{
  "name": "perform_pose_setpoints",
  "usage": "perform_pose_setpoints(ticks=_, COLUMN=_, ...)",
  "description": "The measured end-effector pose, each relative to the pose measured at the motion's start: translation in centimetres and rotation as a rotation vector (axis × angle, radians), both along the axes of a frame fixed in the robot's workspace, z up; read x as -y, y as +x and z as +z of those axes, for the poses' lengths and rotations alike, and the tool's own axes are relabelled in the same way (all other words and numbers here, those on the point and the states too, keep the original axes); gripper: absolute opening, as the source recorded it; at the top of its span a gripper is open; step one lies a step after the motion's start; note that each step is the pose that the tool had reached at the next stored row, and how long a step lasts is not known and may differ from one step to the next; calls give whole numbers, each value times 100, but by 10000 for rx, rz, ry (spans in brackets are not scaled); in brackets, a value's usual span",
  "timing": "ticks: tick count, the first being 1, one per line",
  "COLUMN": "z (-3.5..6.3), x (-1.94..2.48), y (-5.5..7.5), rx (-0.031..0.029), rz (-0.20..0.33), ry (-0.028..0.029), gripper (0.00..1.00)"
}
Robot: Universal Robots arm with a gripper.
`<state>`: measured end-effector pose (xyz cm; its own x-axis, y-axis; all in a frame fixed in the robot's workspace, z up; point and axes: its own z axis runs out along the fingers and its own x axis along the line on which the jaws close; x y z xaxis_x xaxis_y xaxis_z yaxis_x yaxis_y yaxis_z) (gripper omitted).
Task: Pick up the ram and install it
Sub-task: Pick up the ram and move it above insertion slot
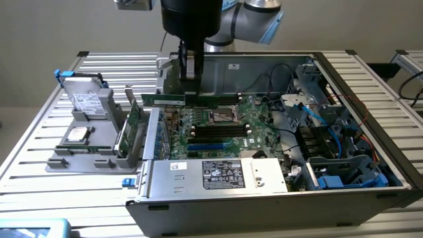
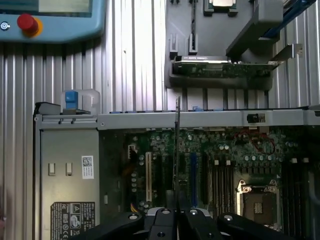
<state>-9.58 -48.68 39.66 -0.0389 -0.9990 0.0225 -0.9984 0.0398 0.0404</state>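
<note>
1. Closest to the wrist camera is the gripper [image 2: 176,214]. Its jaws are clenched on the ram [image 2: 177,145], seen here edge-on as a thin line.
2. From the exterior view, the ram [image 1: 182,100] hangs level above the motherboard [image 1: 254,111] inside the open case [image 1: 278,208]. It is not yet seated in any slot.
3. It is gripped by its upper long edge, probably so that the contact edge stays free and points down.
4. Black memory slots [image 1: 218,130] lie below it, beside the processor socket [image 1: 221,117].
5. On the exterior view's left, the ram's end is near the case wall. The cables [image 1: 304,116] are well apart.
6. Outside the case, the tray [image 1: 79,158] holds the hard drive [image 1: 86,99] and the expansion card [image 1: 134,121], clear of the arm.
</note>
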Motion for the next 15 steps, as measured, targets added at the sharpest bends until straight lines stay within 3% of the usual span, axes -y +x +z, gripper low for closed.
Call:
perform_pose_setpoints(ticks=8, z=-34, x=-206, y=251, rx=1, rz=0, ry=-8, gripper=13)
perform_pose_setpoints(ticks=15, z=-62, x=-344, y=494, rx=1, rz=1, ry=-12, gripper=13)
